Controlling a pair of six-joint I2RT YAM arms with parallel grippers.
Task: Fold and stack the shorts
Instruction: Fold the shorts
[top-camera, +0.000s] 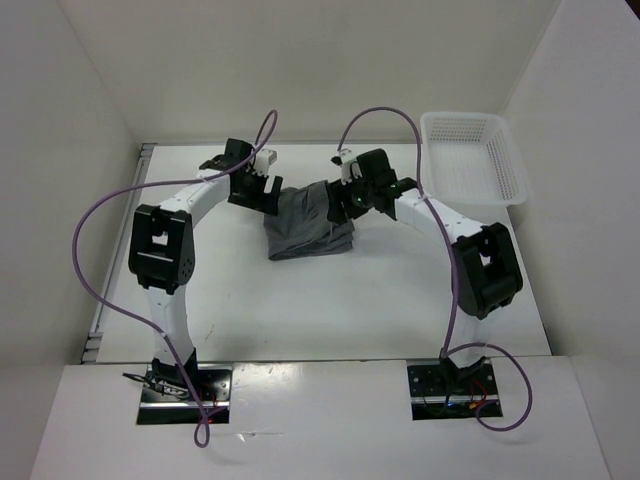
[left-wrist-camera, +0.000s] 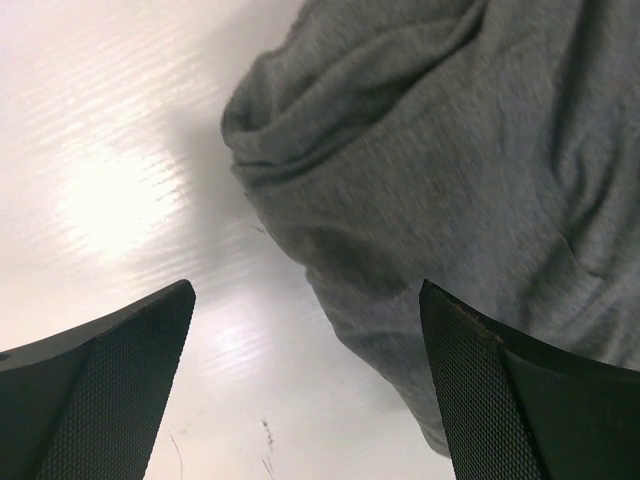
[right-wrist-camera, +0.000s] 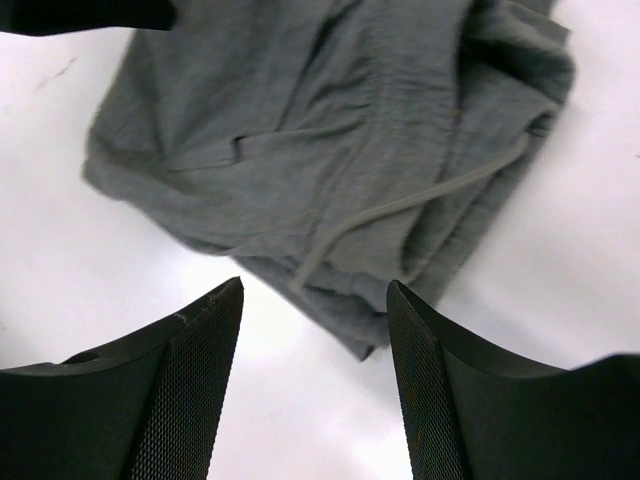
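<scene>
The grey shorts (top-camera: 308, 222) lie folded into a compact bundle on the white table, between my two grippers. My left gripper (top-camera: 262, 192) hovers at the bundle's left edge, wide open. In its wrist view the gripper (left-wrist-camera: 305, 335) has bare table between its fingers, and the shorts (left-wrist-camera: 450, 150) spread to the right, passing under the right finger (left-wrist-camera: 500, 400). My right gripper (top-camera: 345, 203) stands at the bundle's right edge, open and holding nothing. From the right wrist, the gripper (right-wrist-camera: 315, 292) sits just off a corner of the shorts (right-wrist-camera: 320, 120), where a pale drawstring (right-wrist-camera: 410, 200) lies across the fabric.
A white mesh basket (top-camera: 478, 185) stands at the table's back right corner. White walls close in the table on the left, back and right. Purple cables arc above both arms.
</scene>
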